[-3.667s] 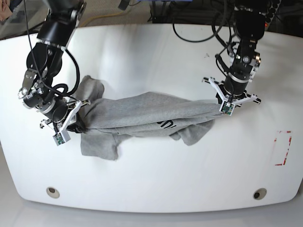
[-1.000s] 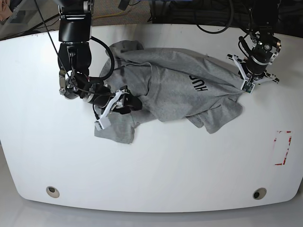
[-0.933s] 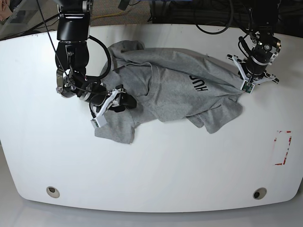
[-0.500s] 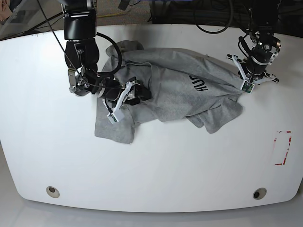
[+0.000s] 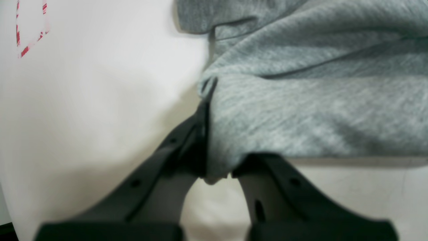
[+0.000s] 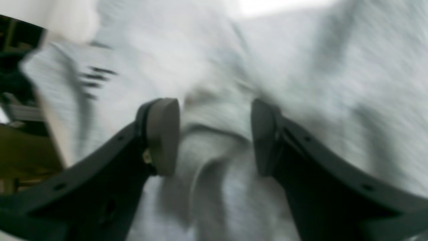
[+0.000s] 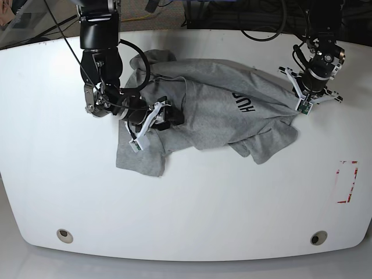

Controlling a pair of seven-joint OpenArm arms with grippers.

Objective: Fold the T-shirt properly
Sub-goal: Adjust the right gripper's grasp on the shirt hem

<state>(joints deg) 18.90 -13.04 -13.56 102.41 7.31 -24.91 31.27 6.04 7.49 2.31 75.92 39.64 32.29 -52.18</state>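
Shirt [image 7: 215, 119] crumpled on counter [image 7: 192, 215], long axis running between the two arms.
Left gripper [image 7: 304, 100] is clamped on its edge; right gripper [image 7: 156, 121], jaws wide, is poised over the opposite bunched end.

A white table [image 7: 192, 215] is lying under everything; a red-white marking [image 7: 347, 181] is sitting near its edge, well apart from left gripper, w/ two round holes [image 7: 65, 235] at front.

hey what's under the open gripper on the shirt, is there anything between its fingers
The right gripper hangs open over the crumpled T-shirt. Only grey fabric folds show between its fingers. Whatever lies beneath the cloth is covered, and the wrist view is too blurred to tell whether the pads touch it.
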